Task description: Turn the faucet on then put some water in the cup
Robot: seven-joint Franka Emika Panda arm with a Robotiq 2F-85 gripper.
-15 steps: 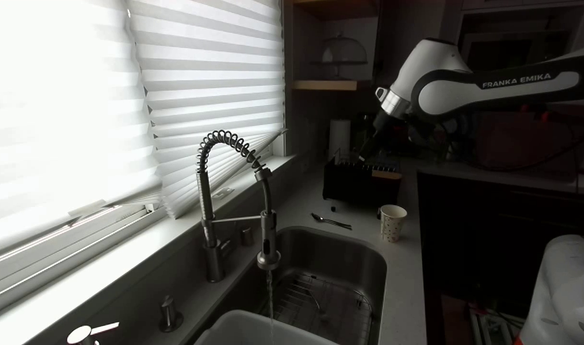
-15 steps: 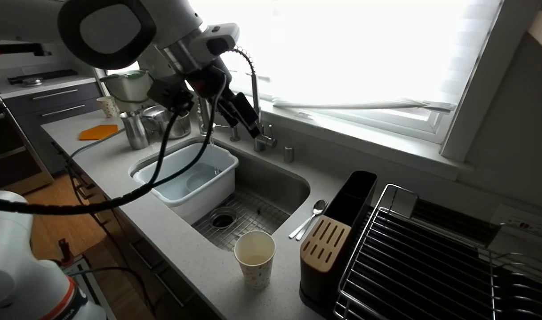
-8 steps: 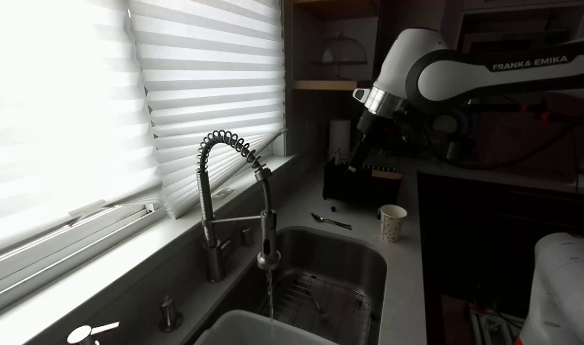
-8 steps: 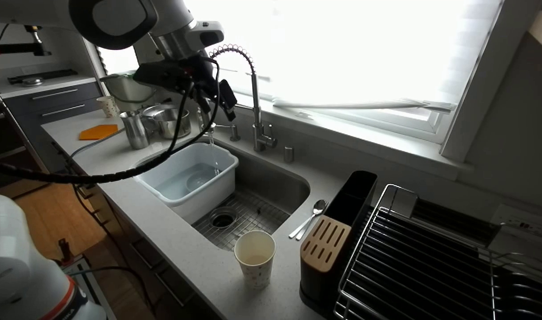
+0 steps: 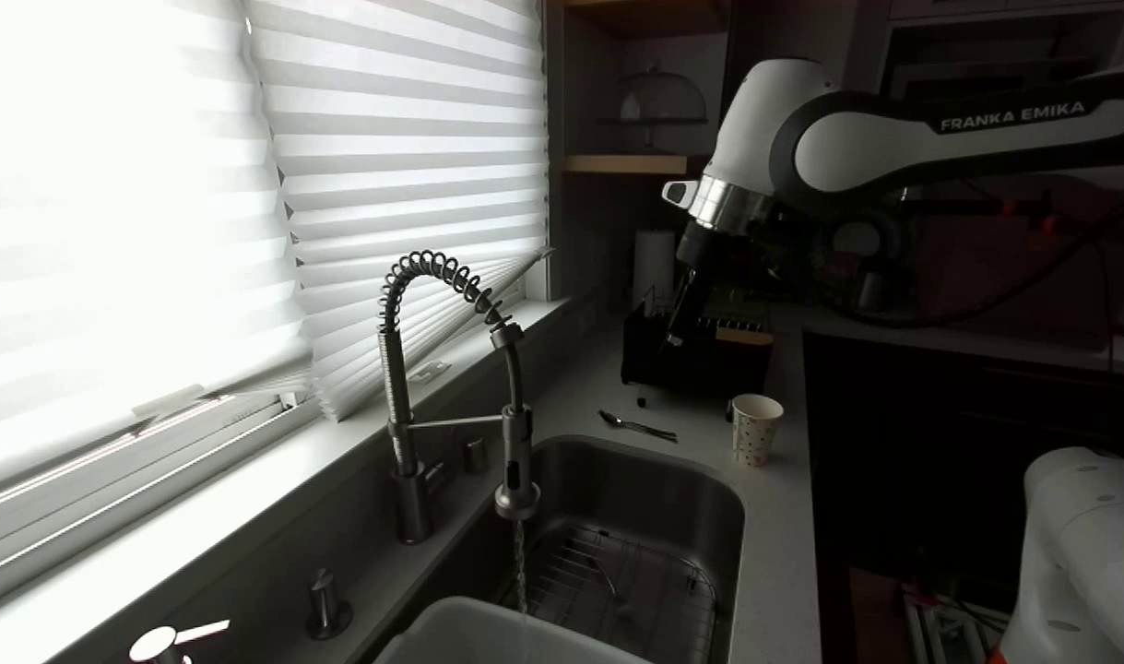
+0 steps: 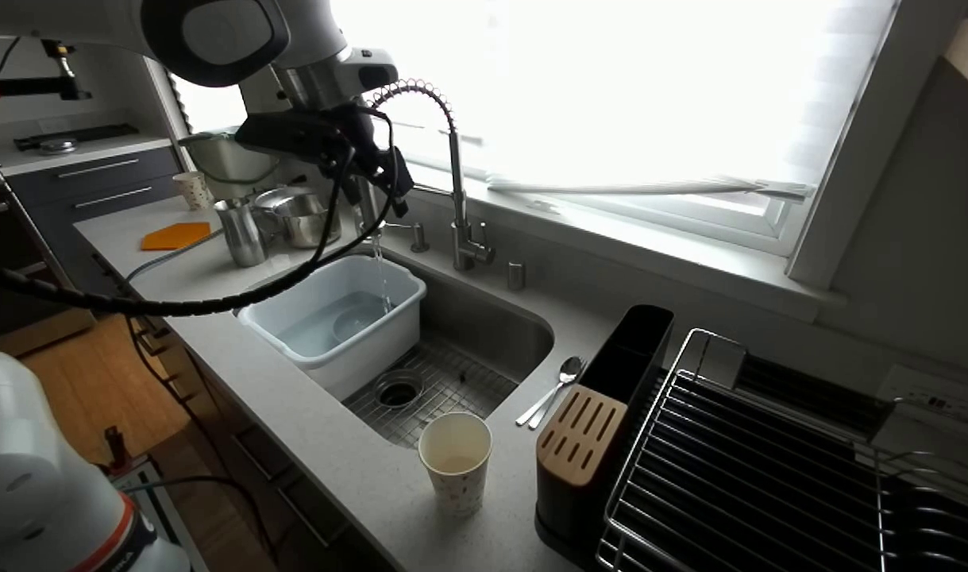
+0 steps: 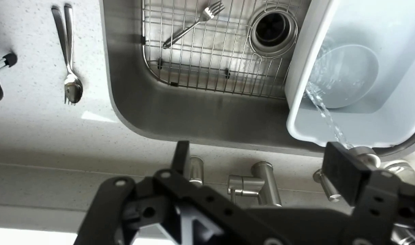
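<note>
Aloft, a black gripper (image 7: 261, 161) hangs, fingers apart, near a silvery metal spring-necked faucet (image 5: 517, 452) running clear water (image 7: 326, 114) into a white plastic basin (image 6: 372, 353); well apart from the gripper, a patterned cream-white paper cup (image 6: 458, 485) stands on the pale counter (image 6: 317, 421).

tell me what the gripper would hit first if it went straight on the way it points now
Most likely the sink. The gripper points steeply down toward it with open jaws; depth is unclear, so I can't say whether its side wall or the wire grid comes first.
</note>
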